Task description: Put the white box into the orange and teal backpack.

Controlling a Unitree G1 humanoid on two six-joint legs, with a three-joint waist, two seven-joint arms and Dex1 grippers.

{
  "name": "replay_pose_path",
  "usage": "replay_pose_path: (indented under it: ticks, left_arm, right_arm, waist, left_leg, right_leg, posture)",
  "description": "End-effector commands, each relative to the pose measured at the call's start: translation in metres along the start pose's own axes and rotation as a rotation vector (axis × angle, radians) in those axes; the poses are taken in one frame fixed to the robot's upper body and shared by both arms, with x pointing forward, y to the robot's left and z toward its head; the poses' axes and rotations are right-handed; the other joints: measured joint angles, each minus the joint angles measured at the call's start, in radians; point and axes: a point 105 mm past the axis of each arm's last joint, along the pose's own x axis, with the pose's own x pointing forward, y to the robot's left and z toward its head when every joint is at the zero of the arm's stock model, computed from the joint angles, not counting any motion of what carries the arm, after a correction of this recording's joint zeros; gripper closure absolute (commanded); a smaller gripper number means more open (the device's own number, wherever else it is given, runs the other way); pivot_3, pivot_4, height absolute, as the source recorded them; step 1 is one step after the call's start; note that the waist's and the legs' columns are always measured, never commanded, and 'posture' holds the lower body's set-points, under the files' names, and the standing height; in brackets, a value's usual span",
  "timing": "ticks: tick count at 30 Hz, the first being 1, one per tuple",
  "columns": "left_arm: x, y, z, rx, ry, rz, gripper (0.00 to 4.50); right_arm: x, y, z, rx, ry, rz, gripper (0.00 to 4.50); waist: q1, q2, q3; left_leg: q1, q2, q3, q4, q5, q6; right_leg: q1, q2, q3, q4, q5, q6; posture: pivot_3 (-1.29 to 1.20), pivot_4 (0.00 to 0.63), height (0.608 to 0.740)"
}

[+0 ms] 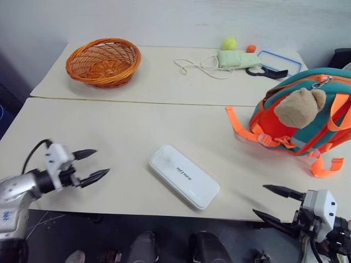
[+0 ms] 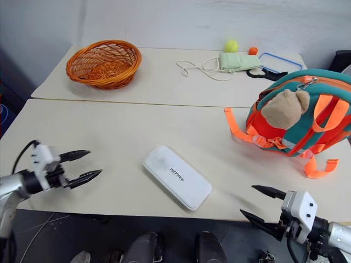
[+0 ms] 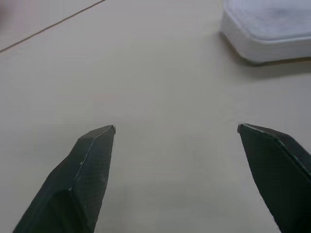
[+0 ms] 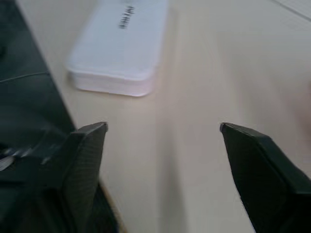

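Observation:
The white box [image 1: 184, 176] lies flat near the table's front edge, its long axis slanting from back left to front right; its dark lettering faces up. It also shows as the white box [image 4: 120, 46] and a corner of the white box [image 3: 269, 26] in the wrist views. The orange and teal backpack [image 1: 315, 112] stands at the right with a tan plush bear on its front and orange straps trailing. My left gripper [image 1: 98, 165] hovers open to the left of the box, nothing between its fingers. My right gripper [image 1: 262, 200] is open at the front right edge, also empty.
An orange wicker basket [image 1: 103, 61] sits at the back left. At the back right lie a white cord [image 1: 198, 67], a green pouch [image 1: 237, 58], a yellow-green ball [image 1: 229, 43], and a clear blue-rimmed lid [image 1: 279, 62]. A seam [image 1: 137, 101] joins two tables.

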Motion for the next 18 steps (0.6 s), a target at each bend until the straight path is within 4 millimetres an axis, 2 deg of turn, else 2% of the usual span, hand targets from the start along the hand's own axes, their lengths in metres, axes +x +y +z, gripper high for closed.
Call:
replay_pose_path:
  ticks: [1, 5, 8, 10, 11, 14, 18]
  left_arm:
    - [0.033, -0.010, 0.013, 0.068, -0.007, -0.073, 1.51]
    - [0.069, -0.007, 0.021, 0.112, -0.017, -0.121, 2.78]
    - [0.092, -0.004, 0.026, 0.153, -0.013, -0.147, 3.71]
    - [0.101, -0.002, 0.026, 0.178, -0.005, -0.150, 4.39]
    - [0.106, -0.002, 0.027, 0.191, -0.008, -0.151, 4.47]
    - [0.117, -0.002, 0.023, 0.148, 0.031, -0.145, 4.47]
    - [0.122, -0.017, 0.024, 0.134, 0.013, -0.217, 4.47]
  right_arm:
    - [0.015, 0.022, 0.006, 0.008, -0.005, 0.135, 2.01]
    - [0.036, 0.036, 0.002, 0.006, 0.018, 0.239, 3.48]
    - [0.053, 0.036, -0.003, -0.020, 0.027, 0.277, 4.49]
    - [0.060, 0.035, -0.005, -0.028, 0.030, 0.298, 4.50]
    - [0.063, 0.030, -0.006, -0.042, 0.035, 0.285, 4.50]
    - [0.070, 0.017, -0.005, -0.051, 0.030, 0.244, 4.50]
    - [0.077, 0.006, -0.001, -0.070, 0.017, 0.225, 4.50]
  waist:
    - [0.003, -0.001, 0.000]
    - [0.007, -0.001, -0.001]
    - [0.005, -0.001, -0.001]
    - [0.006, -0.001, -0.001]
    - [0.008, -0.001, -0.001]
    - [0.011, -0.001, -0.001]
    - [0.013, -0.001, -0.001]
  left_leg:
    - [0.000, 0.000, 0.000, 0.000, 0.000, 0.000]
    - [0.000, 0.000, 0.001, 0.002, 0.003, -0.004]
    - [-0.001, 0.000, 0.001, 0.004, 0.003, -0.005]
    - [-0.001, 0.000, 0.001, 0.006, 0.003, -0.005]
    - [-0.001, 0.000, 0.001, 0.007, 0.003, -0.005]
    - [-0.002, 0.001, 0.001, 0.009, 0.003, -0.005]
    - [-0.005, 0.001, 0.000, 0.015, 0.002, -0.004]
  right_leg:
    - [0.000, 0.000, 0.000, 0.000, 0.000, 0.000]
    - [0.000, 0.002, 0.000, 0.001, 0.000, 0.000]
    - [-0.001, 0.002, 0.000, 0.002, 0.000, 0.000]
    - [-0.001, 0.003, 0.000, 0.003, 0.000, 0.000]
    - [-0.001, 0.003, 0.000, 0.004, 0.000, 0.000]
    - [-0.001, 0.003, 0.000, 0.004, 0.000, 0.000]
    - [-0.001, 0.002, 0.000, 0.005, 0.000, 0.000]
  posture:
    - [0.00, 0.150, 0.740]
    - [0.00, 0.150, 0.740]
    - [0.00, 0.150, 0.740]
    - [0.00, 0.150, 0.740]
    - [0.00, 0.150, 0.740]
    - [0.00, 0.150, 0.740]
    - [0.00, 0.150, 0.740]
